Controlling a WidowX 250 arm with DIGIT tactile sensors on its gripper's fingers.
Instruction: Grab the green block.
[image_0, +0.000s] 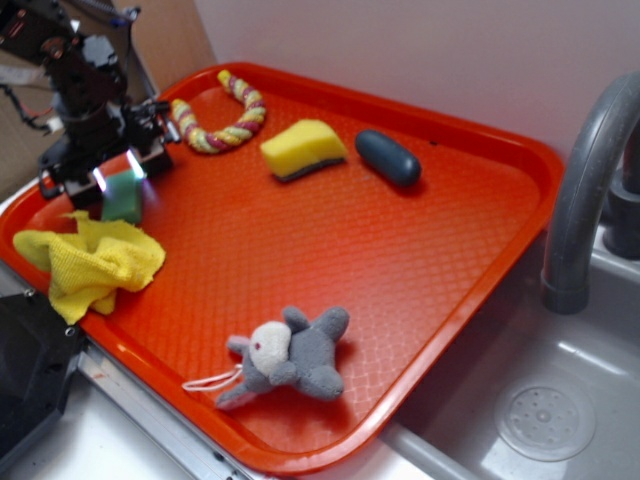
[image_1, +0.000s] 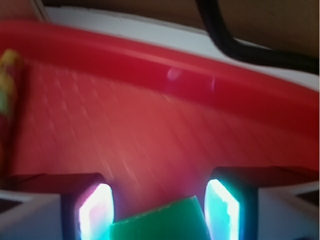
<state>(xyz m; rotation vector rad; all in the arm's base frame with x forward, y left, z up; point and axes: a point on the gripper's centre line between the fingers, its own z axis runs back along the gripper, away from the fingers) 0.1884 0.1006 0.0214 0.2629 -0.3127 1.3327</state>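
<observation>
Although its upper edge is covered by the gripper (image_0: 115, 178), the green block (image_0: 122, 197) shows at the left of the exterior frame, lying flat on the red tray (image_0: 420, 250) with its long side running toward the upper right. In the blurred wrist view only its top part enters the bottom edge, between two glowing fingers (image_1: 221, 210) closed against its sides. The black arm (image_0: 85, 85) reaches down from the upper left corner. A yellow cloth (image_0: 90, 262) lies just below the block.

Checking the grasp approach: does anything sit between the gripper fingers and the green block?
Nothing. In the wrist view the green block sits between both fingers, with only bare red tray around it.
</observation>
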